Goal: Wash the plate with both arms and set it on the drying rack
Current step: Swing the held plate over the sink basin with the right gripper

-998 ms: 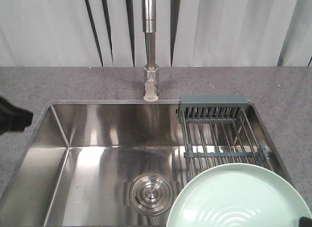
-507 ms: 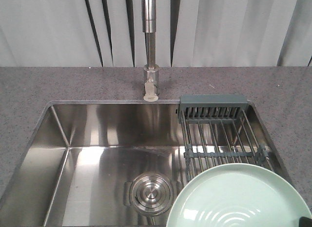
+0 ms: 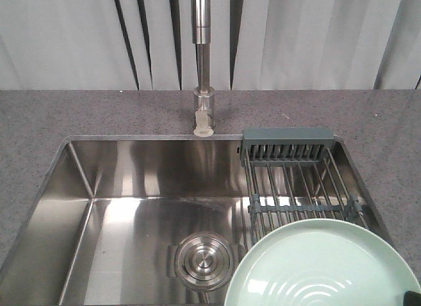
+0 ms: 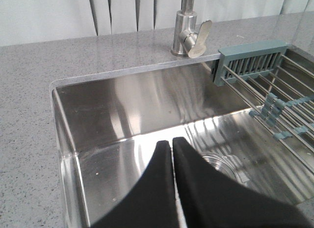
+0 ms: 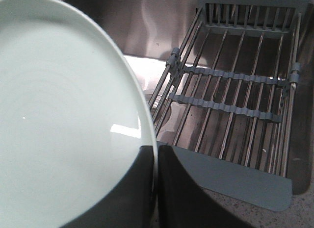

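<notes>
Plate [image 3: 322, 266] stays at near-right corner of sink [image 3: 131, 161], rim pinched by right hand [image 5: 156, 150]; left hand [image 4: 172, 142], pressed together empty, has withdrawn from the front view; washing pending.

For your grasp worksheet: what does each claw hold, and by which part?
Right claw grips the plate by its rim. Left claw is shut on nothing.
</notes>
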`<state>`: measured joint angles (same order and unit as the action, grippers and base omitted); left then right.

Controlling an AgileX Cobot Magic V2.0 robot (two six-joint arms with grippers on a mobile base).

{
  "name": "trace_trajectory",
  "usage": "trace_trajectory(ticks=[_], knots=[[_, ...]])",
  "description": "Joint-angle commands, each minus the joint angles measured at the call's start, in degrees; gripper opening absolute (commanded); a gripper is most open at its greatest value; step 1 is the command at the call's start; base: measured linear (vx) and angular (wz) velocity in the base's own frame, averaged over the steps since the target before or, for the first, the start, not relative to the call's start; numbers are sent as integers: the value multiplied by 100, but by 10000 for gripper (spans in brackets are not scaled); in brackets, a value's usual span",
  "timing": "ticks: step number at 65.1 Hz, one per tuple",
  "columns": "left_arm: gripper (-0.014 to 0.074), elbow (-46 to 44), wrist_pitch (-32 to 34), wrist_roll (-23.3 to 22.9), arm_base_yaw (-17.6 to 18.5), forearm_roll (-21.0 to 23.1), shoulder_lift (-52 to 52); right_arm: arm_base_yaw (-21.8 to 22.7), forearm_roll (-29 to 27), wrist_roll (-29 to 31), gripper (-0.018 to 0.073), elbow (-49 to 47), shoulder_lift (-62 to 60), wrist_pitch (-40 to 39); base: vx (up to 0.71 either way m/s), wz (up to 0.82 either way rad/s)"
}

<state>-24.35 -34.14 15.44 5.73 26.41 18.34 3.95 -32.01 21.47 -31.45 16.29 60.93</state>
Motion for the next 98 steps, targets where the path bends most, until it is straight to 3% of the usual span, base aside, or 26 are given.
trace_trajectory(ticks=[1, 23, 34, 46, 53, 61, 72, 77, 86, 98], knots=[[-8, -62, 447, -35, 38, 146, 92, 31, -170, -3, -4, -131, 61, -383, 0, 0], [-8, 74, 466, -35, 38, 146, 92, 31, -417, 6, -4, -597, 555, -832, 0, 0], [-8, 74, 460, -35, 38, 146, 92, 26, -527, 343, -3, -1642, 1936, -608, 0, 0], [-6, 74, 460, -35, 38, 146, 92, 8, -1199, 1120, -2, -2659, 3626, -8, 0, 0], [-6, 74, 454, -35, 38, 146, 92, -185, -1389, 1329, -1, -2951, 4340, -57, 0, 0], [-6, 74, 454, -35, 38, 146, 92, -1233, -1011, 1222, -1, -3046, 5044, -683, 0, 0], [-6, 74, 437, -35, 38, 146, 92, -2610, -194, 308, -1, -3135, 5892, -2016, 0, 0], [-6, 74, 437, -35, 38, 146, 92, -3003, 114, -91, -1, -3342, 6327, -2416, 0, 0], [-6, 74, 437, -35, 38, 146, 92, -3183, 463, -641, -1, -3951, 7075, -2925, 0, 0], [-6, 74, 437, -35, 38, 146, 92, -2778, 1319, -1241, -1, -4748, 7715, -2868, 0, 0]])
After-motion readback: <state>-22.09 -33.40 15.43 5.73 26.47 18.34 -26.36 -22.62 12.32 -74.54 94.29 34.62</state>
